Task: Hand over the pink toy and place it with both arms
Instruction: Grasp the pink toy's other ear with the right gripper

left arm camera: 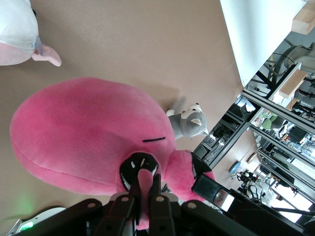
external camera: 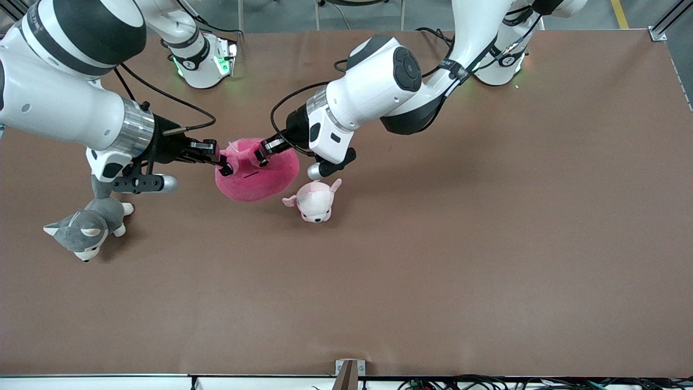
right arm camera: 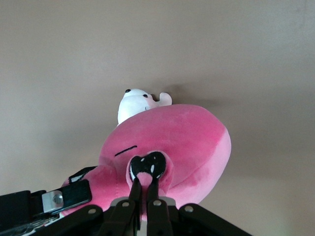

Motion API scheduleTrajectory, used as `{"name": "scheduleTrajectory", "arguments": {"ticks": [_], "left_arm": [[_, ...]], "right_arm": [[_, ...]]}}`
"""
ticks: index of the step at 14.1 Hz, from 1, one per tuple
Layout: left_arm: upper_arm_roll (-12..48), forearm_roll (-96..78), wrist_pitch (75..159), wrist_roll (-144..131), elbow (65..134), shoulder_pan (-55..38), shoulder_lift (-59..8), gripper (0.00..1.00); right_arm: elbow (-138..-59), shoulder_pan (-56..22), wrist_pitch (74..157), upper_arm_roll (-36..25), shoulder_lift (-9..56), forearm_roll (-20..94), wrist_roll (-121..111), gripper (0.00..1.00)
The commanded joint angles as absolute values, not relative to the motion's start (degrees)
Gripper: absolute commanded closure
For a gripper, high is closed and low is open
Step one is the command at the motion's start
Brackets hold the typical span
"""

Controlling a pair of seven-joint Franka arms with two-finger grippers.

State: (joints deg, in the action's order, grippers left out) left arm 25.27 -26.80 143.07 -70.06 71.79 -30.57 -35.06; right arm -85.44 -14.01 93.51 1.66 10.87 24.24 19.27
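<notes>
While both my pincers pinch the pink toy [external camera: 260,173] above the tabletop [external camera: 487,244], left pincer [external camera: 262,154] and right pincer [external camera: 223,166] each nip a flap; plush looks soft, light, yielding.

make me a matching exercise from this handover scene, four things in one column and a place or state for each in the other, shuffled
Things:
1. pink toy
2. grey husky plush
3. pale pink plush
4. left gripper

Places or states:
A. lying on the table at the right arm's end, under the right arm's wrist
B. jaws shut on a small flap beside a thin black line
C. on the table beside the pink toy, nearer the front camera
D. pinched by both arms at once

Pairs: 1-D, 2-A, 3-C, 4-B
</notes>
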Motion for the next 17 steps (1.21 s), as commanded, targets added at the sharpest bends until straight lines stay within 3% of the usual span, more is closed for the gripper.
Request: {"name": "scheduleTrajectory", "arguments": {"ticks": [1, 7, 15, 16, 17], "left_arm": [[25.2, -27.6, 143.9, -70.6, 70.5, -31.2, -35.7, 0.95], [25.2, -27.7, 143.9, -70.6, 70.5, -31.1, -35.8, 0.94], [25.1, -27.6, 143.9, -70.4, 70.5, -31.1, -35.9, 0.82], [25.1, -27.7, 143.9, -70.3, 70.5, -31.2, -35.9, 0.70], [25.1, -27.6, 143.9, -70.6, 70.5, -31.2, -35.9, 0.40]], "right_arm": [[-85.0, -14.2, 93.0, 1.4, 10.7, 23.2, 18.8, 0.99], [-84.9, -14.0, 92.4, 1.1, 10.7, 23.2, 16.9, 0.97], [-84.4, -12.7, 91.5, 1.0, 10.7, 23.0, 15.7, 0.96], [-84.5, -12.7, 91.4, 1.0, 10.7, 23.0, 15.2, 0.96], [-84.5, -12.7, 91.0, 1.0, 10.7, 23.0, 15.1, 0.96]]}}
